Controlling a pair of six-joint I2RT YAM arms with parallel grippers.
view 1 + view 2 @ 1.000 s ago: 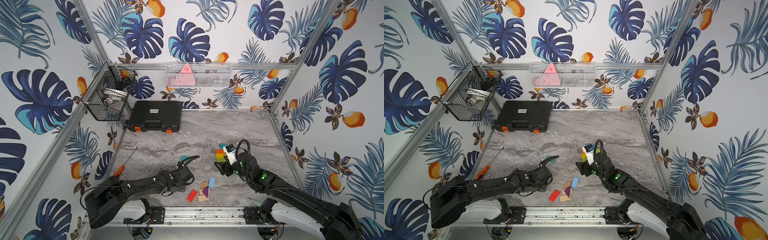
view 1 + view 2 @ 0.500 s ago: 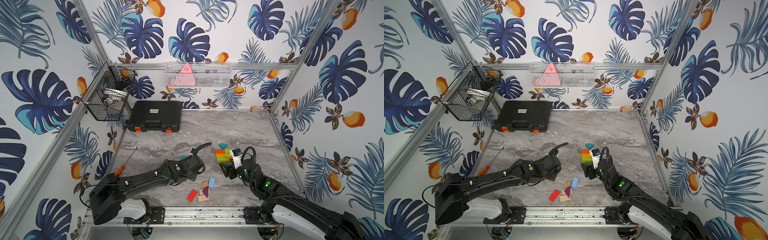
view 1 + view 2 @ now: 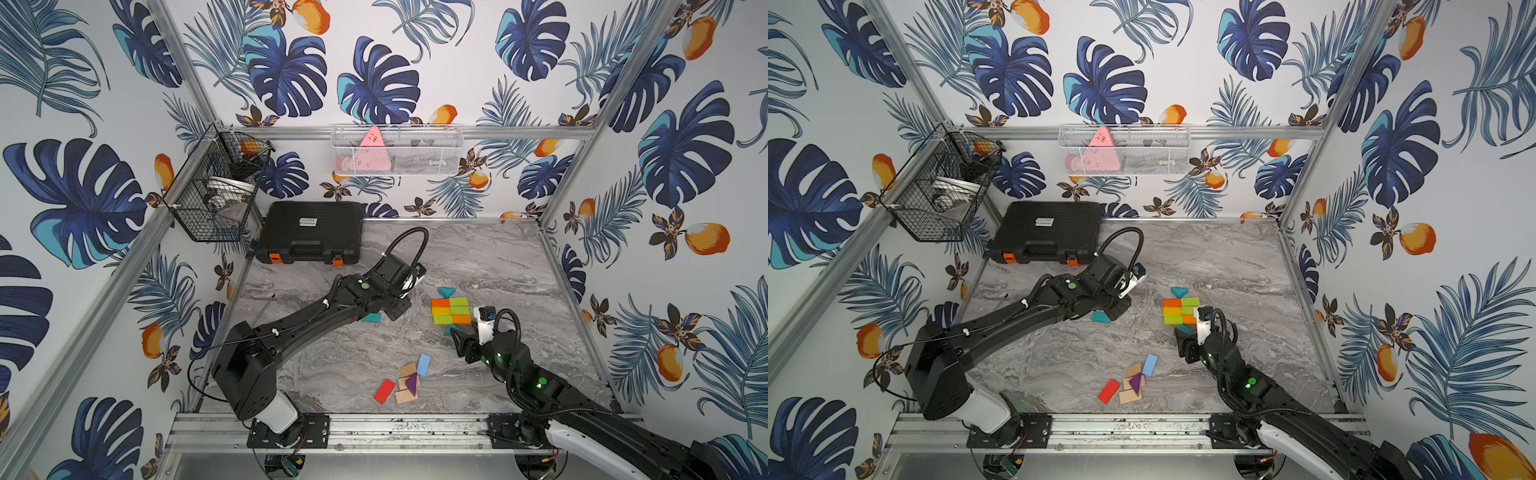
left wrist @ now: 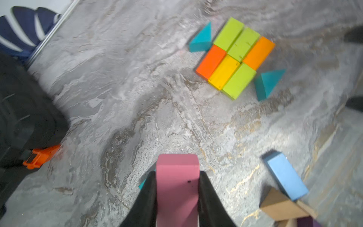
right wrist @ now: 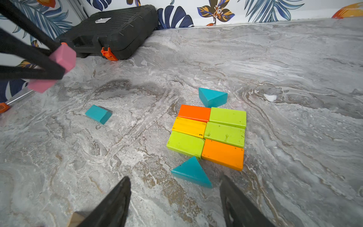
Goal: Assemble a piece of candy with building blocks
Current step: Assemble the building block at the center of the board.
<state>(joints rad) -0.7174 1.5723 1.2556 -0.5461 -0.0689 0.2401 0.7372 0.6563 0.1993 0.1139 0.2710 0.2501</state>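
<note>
The left arm (image 3: 316, 316) reaches over the bench (image 3: 478, 257), its jaws closed on a pink block (image 4: 177, 188) held clear of the surface. Below it a teal block (image 5: 98, 114) lies alone. Nearer the front, a loose pile waits unused: a red block (image 3: 384, 390), a blue block (image 3: 423, 365), a purple triangle (image 3: 412, 383) and plain wooden pieces (image 3: 408, 370). Further right sits the candy body (image 5: 208, 133), six green, yellow and orange rectangles packed edge to edge, with a far teal triangle (image 5: 213, 97) and a near teal triangle (image 5: 191, 173) each touching it by a tip. The right arm (image 3: 515, 365) hovers just in front of the near triangle, jaws open and empty. The candy looks nearly finished; where the pink block belongs is unclear
</note>
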